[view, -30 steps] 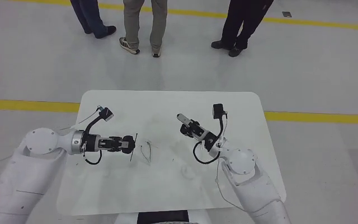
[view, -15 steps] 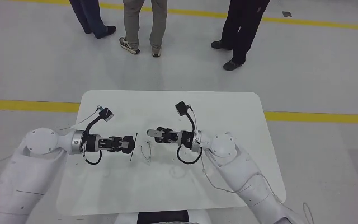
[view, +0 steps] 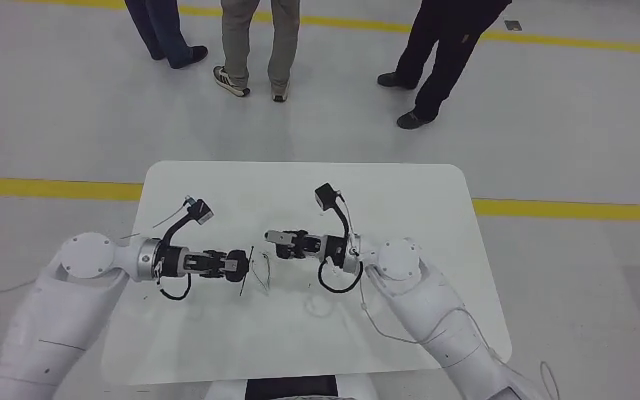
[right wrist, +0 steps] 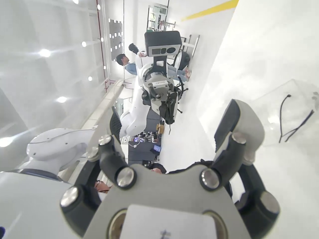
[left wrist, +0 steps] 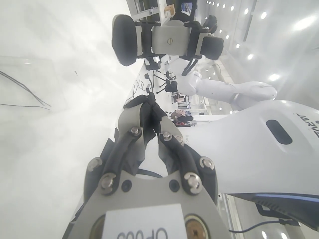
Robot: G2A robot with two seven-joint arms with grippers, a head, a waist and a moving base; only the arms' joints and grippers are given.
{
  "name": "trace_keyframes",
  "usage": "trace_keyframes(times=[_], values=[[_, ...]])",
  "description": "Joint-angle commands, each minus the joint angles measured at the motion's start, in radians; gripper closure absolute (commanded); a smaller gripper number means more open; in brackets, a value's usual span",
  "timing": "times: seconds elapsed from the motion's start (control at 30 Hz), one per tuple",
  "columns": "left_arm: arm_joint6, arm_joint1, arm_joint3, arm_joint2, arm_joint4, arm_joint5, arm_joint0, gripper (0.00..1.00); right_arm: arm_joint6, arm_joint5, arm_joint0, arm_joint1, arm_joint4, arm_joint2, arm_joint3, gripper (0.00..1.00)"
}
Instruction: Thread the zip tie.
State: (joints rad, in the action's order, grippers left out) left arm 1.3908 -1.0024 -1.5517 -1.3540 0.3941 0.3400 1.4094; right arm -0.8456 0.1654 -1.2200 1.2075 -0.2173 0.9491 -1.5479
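— See the thin black plastic zip tie [view: 247,270]? It stands nearly upright over the white worktop [view: 420,200], a little to the robot's left of the middle. The left arm's fingers [left wrist: 129,116] are clenched on it.

— It has crept toward the centre, hasn't it?

— A small shift inward, yes; a second ago that arm held it slightly farther out. The big move was on the other side. The right arm's fingers [right wrist: 243,123] were off over the right half of the worktop and swung across. For the last half second they have hardly stirred. Now they hang spread wide, holding nothing, close to the tie and facing the left arm's.

— So they're nose to nose. Threading soon?

— I'd guess that's the set-up. One side holds the strap, and the other comes in to take the free end and bend it round to the head. Nothing is looped yet, as far as I can tell; the tie looks straight.

— And those dark strands lying by them?

— Loose black zip ties [right wrist: 299,126], two or three, on a clear plastic sheet [right wrist: 266,120] lying on the worktop. They're just beside the held one, and neither set of fingers touches them.
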Motion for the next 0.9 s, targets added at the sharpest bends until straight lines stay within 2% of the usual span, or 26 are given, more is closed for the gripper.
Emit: trace_keyframes(times=[0.0,0.07,0.17,0.37,0.6,0.63,0.67,0.77,0.87], values=[[-0.001,0.002,0.006,0.017,0.020,0.000,0.001,1.00,-0.020,0.004,0.017,0.005,-0.025,-0.016,0.024,0.00],[-0.001,0.005,0.014,0.033,0.032,0.000,-0.002,1.00,-0.043,0.029,0.030,0.010,-0.044,-0.029,0.042,0.00],[-0.001,0.008,0.012,0.053,0.035,0.000,-0.013,1.00,-0.043,0.029,0.030,0.010,-0.044,-0.029,0.042,0.00],[-0.001,0.009,0.012,0.053,0.033,0.000,-0.014,1.00,-0.037,0.042,0.018,0.011,-0.053,-0.035,0.031,0.00],[-0.001,0.009,0.012,0.053,0.033,0.000,-0.014,1.00,-0.036,0.011,0.012,0.011,-0.074,-0.037,0.045,0.02],[-0.001,0.009,0.012,0.053,0.033,0.000,-0.014,1.00,-0.035,0.005,0.012,0.011,-0.075,-0.037,0.046,0.44],[-0.001,0.009,0.012,0.053,0.033,0.000,-0.014,1.00,-0.036,0.000,0.012,0.011,-0.084,-0.037,0.046,0.54],[-0.001,0.009,0.012,0.053,0.033,0.000,-0.014,1.00,-0.041,-0.007,0.012,0.012,-0.097,-0.037,0.050,0.67],[-0.001,0.009,0.012,0.053,0.033,0.000,-0.014,1.00,-0.046,-0.009,0.012,0.013,-0.110,-0.037,0.053,0.71]])
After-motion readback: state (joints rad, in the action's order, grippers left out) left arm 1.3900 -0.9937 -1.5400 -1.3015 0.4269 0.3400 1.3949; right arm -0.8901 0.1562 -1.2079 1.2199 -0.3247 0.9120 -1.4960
